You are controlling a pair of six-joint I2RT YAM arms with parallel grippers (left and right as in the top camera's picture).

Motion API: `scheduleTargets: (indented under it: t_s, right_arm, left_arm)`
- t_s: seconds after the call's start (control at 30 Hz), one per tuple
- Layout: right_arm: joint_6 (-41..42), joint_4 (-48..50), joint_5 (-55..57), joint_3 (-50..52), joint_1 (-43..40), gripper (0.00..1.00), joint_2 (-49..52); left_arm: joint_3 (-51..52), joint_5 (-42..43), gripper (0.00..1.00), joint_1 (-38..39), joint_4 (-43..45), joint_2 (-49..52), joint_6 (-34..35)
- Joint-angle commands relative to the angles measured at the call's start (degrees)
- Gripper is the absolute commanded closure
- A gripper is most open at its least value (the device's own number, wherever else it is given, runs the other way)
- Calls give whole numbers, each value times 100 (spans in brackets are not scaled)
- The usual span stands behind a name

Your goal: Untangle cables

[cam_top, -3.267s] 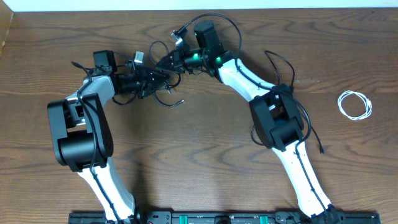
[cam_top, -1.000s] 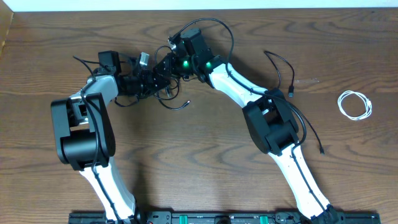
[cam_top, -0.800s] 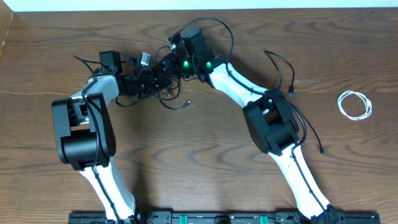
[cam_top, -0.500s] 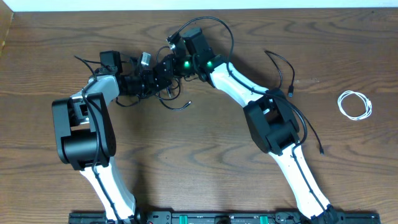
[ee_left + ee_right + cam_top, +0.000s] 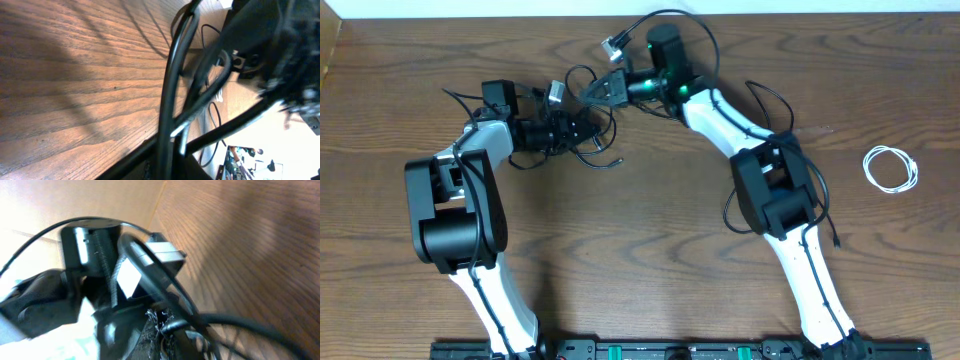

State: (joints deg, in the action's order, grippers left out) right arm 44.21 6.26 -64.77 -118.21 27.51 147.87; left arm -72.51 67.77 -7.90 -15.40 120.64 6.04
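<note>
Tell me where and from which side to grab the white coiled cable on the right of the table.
Pinch the white coiled cable across the bundled strands on one side of its loop, coming straight down from above. It lies flat on the table, on its own, so probably only its top is open to a gripper.

Right gripper [image 5: 593,95] pulls off toward 2 o'clock, away from left gripper [image 5: 577,128]; gap between them wider. Right jaws close fully. Black cables [image 5: 590,122] drawn out toward 2 o'clock, strands stretched between grippers. Silver camera [image 5: 613,44] rides up toward 1 o'clock with wrist. Right elbow [image 5: 775,190] swings toward 2 o'clock.
</note>
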Motion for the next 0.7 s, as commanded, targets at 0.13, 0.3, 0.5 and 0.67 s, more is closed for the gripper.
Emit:
scheduleTargets:
  t_s: [0.13,0.3,0.5,0.67]
  right_arm:
    - [192,192,-817,-92,-278,99,-214]
    - [269,341,-911,-92,-264,99,-214]
    - [275,339,-1091,-92,-271,99,-214]
    - [398,345,-1453,-92,-199,99,-214]
  left_arm:
    - [28,-885,75,-4,-190,55,219]
    - [28,-890,63,-4,-192,55,219]
    - [28,-894,61,-26,-190,55,219]
    - [28,-896,61,-26,-186,55,284]
